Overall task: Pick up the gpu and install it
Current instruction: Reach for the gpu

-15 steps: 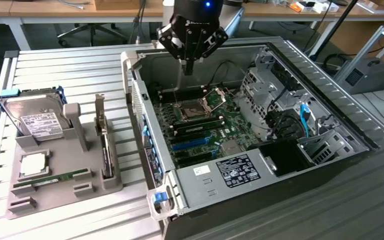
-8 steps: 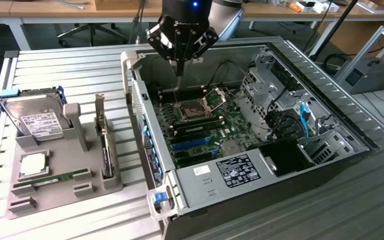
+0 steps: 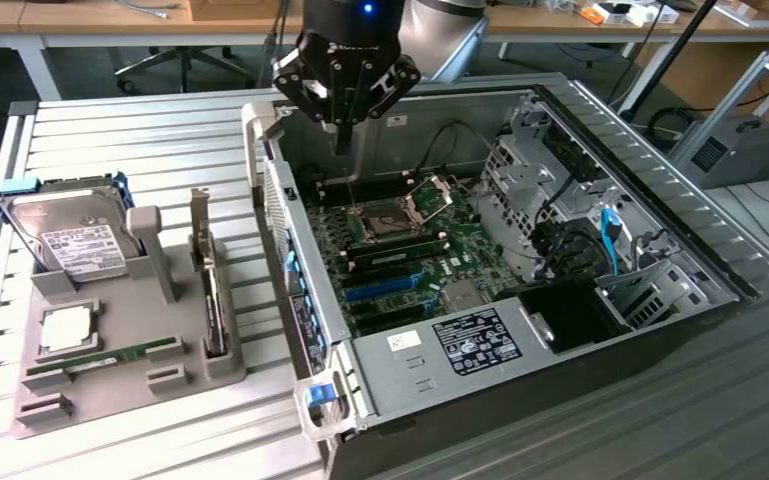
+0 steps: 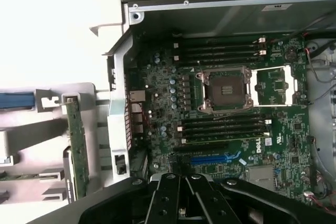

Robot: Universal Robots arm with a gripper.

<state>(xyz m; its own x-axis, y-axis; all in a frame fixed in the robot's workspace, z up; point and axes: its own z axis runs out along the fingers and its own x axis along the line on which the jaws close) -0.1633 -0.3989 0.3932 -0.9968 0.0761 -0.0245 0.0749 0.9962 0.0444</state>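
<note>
Pickup not begun, install pending. Gripper (image 3: 343,130) pinched shut on nothing, above motherboard (image 3: 398,250) at computer case (image 3: 631,150) 10 o'clock (exterior view); gpu (image 3: 203,275) upright in grey tray (image 3: 117,385), 9 o'clock of case.

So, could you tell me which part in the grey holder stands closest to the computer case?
The gpu, the thin card on edge; the hard drive stands farther off.

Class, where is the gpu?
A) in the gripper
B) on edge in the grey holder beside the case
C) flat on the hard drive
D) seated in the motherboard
B: the gpu stands on edge in the grey holder; the gripper hangs shut and empty over the case.
</note>
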